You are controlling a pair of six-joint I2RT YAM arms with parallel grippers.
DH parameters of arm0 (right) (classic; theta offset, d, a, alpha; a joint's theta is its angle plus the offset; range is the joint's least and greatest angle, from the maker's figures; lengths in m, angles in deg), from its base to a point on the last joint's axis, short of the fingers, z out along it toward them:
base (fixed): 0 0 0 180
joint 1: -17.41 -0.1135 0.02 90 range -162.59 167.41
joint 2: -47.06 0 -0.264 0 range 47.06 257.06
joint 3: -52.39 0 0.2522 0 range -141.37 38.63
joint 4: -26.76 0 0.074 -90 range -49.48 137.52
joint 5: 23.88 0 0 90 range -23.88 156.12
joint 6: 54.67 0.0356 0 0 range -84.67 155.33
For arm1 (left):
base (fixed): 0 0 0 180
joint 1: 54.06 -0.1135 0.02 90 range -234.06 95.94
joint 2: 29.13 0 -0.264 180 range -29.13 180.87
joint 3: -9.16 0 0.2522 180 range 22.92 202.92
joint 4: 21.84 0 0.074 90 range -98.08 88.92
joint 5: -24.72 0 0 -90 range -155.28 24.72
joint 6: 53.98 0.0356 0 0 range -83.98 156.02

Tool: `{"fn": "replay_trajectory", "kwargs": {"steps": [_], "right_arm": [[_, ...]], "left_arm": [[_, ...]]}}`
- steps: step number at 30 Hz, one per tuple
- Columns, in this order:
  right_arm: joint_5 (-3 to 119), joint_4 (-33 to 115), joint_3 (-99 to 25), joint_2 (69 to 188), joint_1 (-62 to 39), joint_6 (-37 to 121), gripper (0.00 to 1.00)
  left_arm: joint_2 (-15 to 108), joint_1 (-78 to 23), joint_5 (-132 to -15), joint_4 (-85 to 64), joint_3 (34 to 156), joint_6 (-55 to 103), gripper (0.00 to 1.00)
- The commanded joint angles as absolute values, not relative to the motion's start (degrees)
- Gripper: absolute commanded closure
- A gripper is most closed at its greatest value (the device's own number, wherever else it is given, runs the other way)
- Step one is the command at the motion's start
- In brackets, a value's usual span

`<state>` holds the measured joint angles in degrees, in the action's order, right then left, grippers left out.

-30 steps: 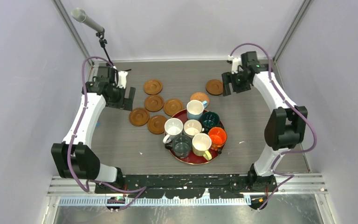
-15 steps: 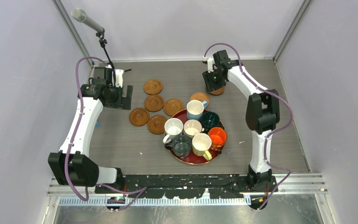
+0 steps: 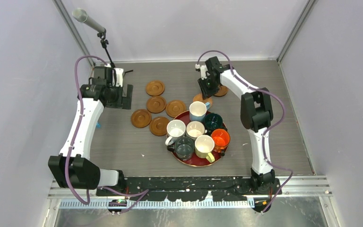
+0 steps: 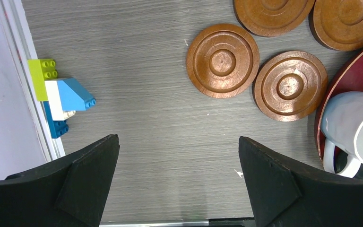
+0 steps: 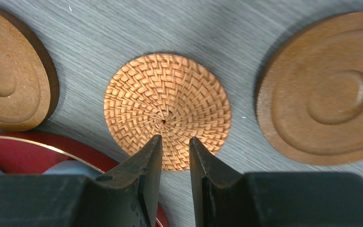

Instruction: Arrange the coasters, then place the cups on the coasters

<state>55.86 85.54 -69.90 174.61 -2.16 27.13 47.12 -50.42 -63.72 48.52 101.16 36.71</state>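
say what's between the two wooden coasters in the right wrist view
A round woven coaster lies flat there, touching neither the left wooden coaster nor the right wooden coaster; the right wrist view shows it.

Brown ringed coasters point(image 4: 222, 61), orange woven coaster point(image 5: 167, 111), red tray point(image 4: 359, 71)

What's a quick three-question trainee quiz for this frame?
1. True or false: a cup already stands on a coaster.
2. The right gripper hangs over which? A) the woven coaster B) the orange cup C) the bricks
3. How many cups stand on the tray?

Key: 1 false, every cup is on the tray; 2 A; 3 seven.
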Motion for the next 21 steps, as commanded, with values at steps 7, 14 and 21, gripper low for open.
{"fn": "replay_trajectory", "kwargs": {"steps": [7, 14, 21], "right_arm": [[56.52, 86.45, -69.42, 177.11, -2.41, 26.61, 0.72], [61.82, 87.51, -63.25, 173.04, 1.48, 25.86, 0.73], [64.58, 90.63, -59.11, 169.83, 9.84, 22.68, 0.76]], "left_arm": [[47.62, -50.16, -62.56, 48.08, 103.86, 37.86, 0.0], [48.6, -50.19, -62.69, 46.77, 104.25, 38.0, 0.0], [50.28, -50.15, -64.93, 45.44, 104.68, 37.72, 0.0]]}}
